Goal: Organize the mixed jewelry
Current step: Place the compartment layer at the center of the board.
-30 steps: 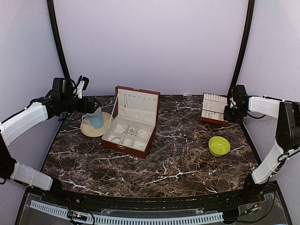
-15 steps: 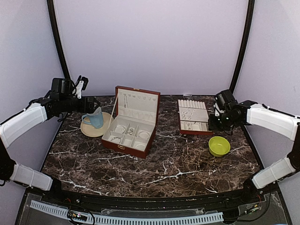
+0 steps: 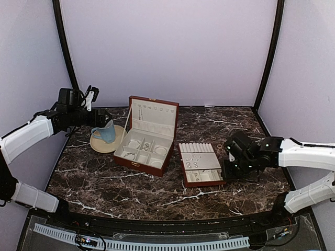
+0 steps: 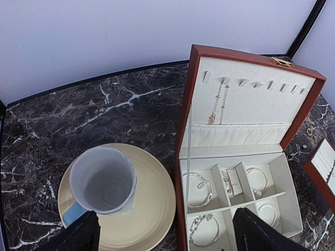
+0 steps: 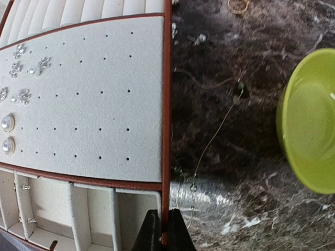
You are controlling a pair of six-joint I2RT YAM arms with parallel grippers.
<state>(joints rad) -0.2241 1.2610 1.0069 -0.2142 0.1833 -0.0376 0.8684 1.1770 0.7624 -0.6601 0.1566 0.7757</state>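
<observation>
While right fingers (image 5: 148,235) clamp the tray rim (image 5: 166,104), a bowl (image 5: 309,120) sits near.

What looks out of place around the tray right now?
Loose pieces lie on the bare marble tabletop rather than in any compartment. A thin chain trails between the jewelry tray and the green bowl, and a small gold ring lies nearby on the stone. The right gripper is pinching the tray's rim.
</observation>
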